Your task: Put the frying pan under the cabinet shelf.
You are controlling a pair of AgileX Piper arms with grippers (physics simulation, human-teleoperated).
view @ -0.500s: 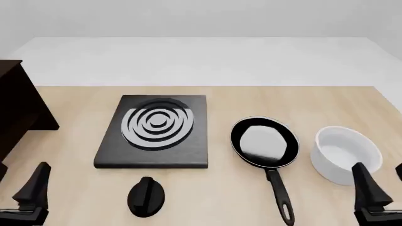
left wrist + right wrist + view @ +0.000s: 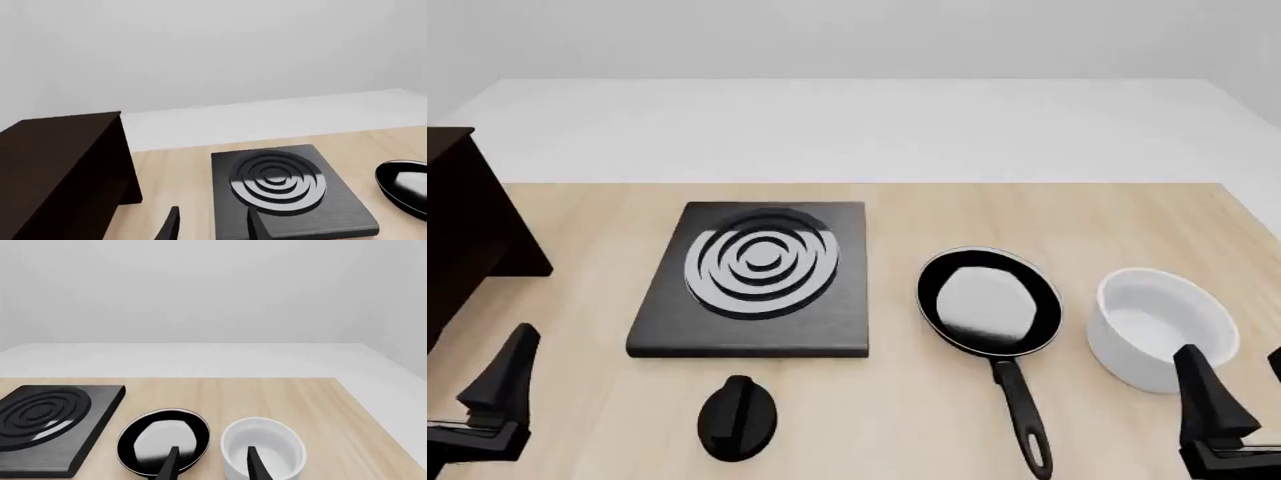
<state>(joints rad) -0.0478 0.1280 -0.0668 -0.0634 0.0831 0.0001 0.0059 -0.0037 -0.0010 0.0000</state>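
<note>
Down at the near left corner of the pale wooden surface (image 2: 587,400), the left gripper (image 2: 494,400) has shifted a little inward and forward compared with half a second ago, while the right gripper (image 2: 1214,420) sits where it was at the near right corner. Both have their fingers spread apart with nothing between them, as the wrist views show. Nothing else has moved: the round black frying pan with the glossy grey-white inside (image 2: 989,303) lies flat on the surface between the black square stove plate with silver rings (image 2: 757,278) and the white bowl (image 2: 1162,326), its long handle pointing toward the near edge. The large dark brown wooden cabinet shelf (image 2: 461,230) stands at the far left, well apart from the pan. By my reckoning the task has barely begun; the pan is untouched.
</note>
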